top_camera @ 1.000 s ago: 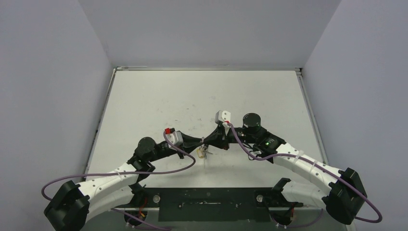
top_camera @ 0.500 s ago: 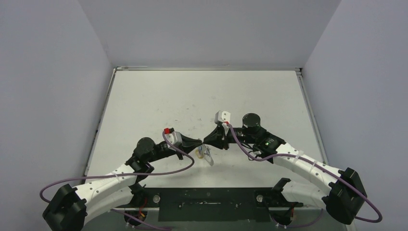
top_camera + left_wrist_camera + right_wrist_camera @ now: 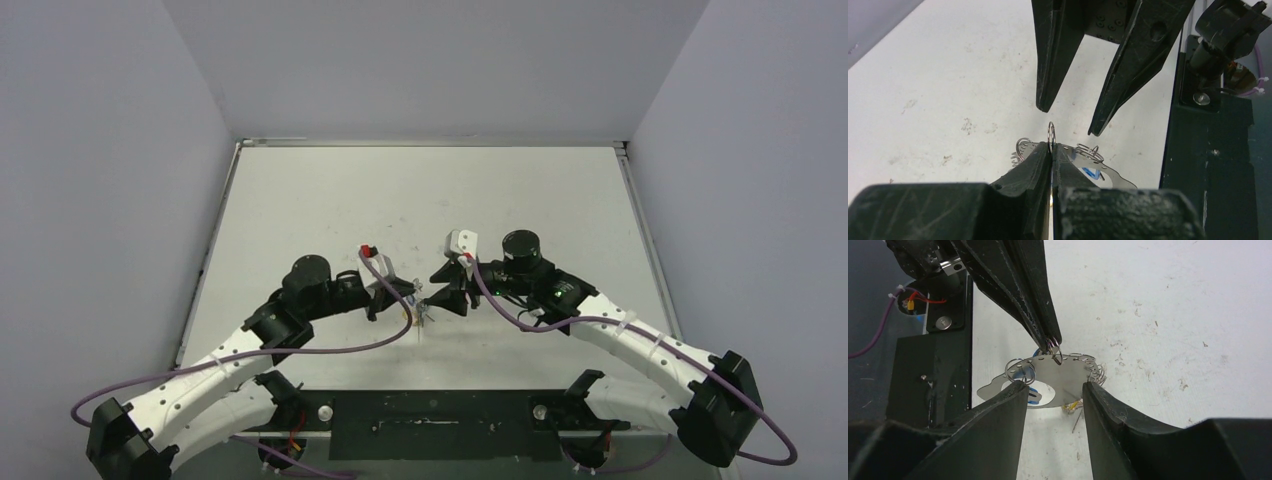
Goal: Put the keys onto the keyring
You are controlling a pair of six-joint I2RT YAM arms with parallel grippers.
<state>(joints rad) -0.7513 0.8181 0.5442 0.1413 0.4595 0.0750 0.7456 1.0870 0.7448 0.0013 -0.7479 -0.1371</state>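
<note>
My left gripper (image 3: pixel 1052 146) is shut on a small silvery split ring (image 3: pixel 1050 134). The ring is threaded in a flat silvery plate (image 3: pixel 1068 380) that has more small split rings (image 3: pixel 1020 369) along its rim. The plate hangs from the left gripper (image 3: pixel 1054 342) well above the table. A blue-headed key (image 3: pixel 1034 396) and a yellow-headed key (image 3: pixel 1073 406) show under the plate. My right gripper (image 3: pixel 1053 385) is open, with both fingers short of the plate and touching nothing. In the top view both grippers meet over the bunch (image 3: pixel 424 315). No wide wire hoop shows.
The black base rail (image 3: pixel 440 415) runs along the near table edge. It also shows in the left wrist view (image 3: pixel 1208 165) and in the right wrist view (image 3: pixel 928 370). Purple cables (image 3: pixel 330 352) loop beside both arms. The white table (image 3: pixel 420 200) is scuffed.
My left arm has swung its wrist up and to the right and turned. The ring bunch shifted slightly with it. My right gripper has stayed close, facing it.
</note>
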